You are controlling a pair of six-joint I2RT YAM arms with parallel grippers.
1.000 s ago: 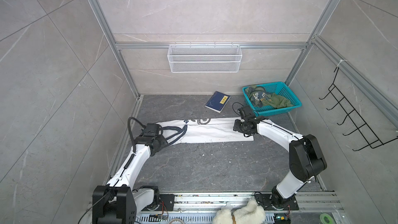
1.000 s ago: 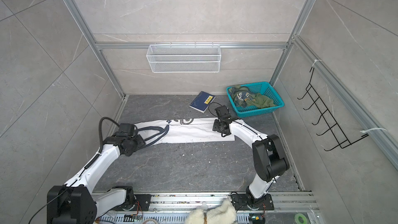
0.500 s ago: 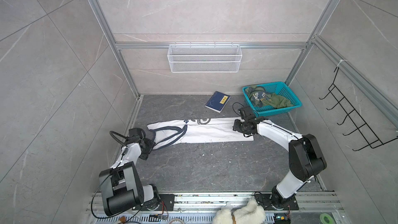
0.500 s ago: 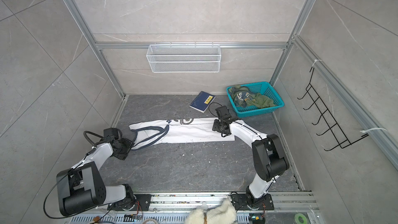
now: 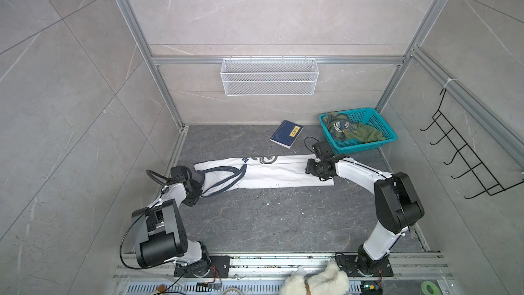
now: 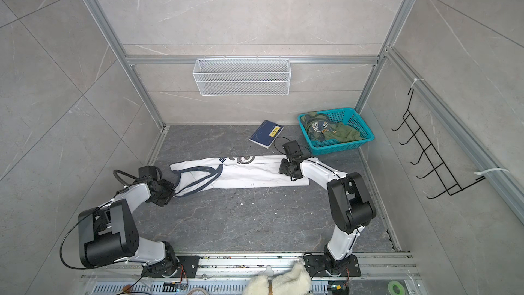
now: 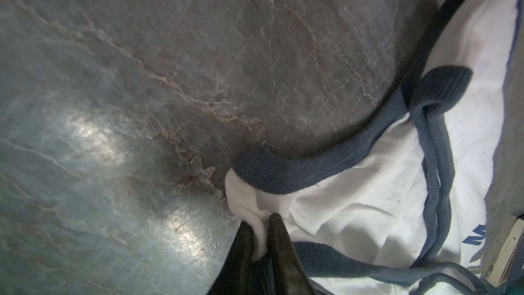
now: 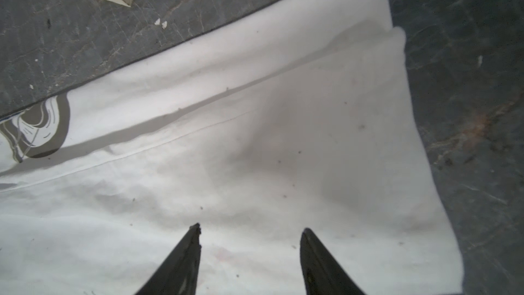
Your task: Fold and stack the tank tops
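Cloth is pinched in my left gripper [image 7: 259, 222]: the two dark fingers [image 7: 243, 241] are closed on a bunch of the white tank top [image 5: 272, 174] at its shoulder end, just beside the navy trim [image 7: 283, 177]. That top lies folded into a long strip across the dark stone tabletop [image 5: 269, 217], with its badge print [image 5: 268, 159] showing along the far edge. My right gripper [image 8: 251, 231] is at the strip's hem end with its jaws apart and nothing between them. The fingertips are over the white cloth, but I cannot tell whether they touch it. The olive tank top [image 5: 368, 134] lies crumpled in the teal basket [image 5: 365, 145] at the far right corner, just behind my right wrist. A navy book [image 5: 286, 133] lies near the far wall, apart from the strip.
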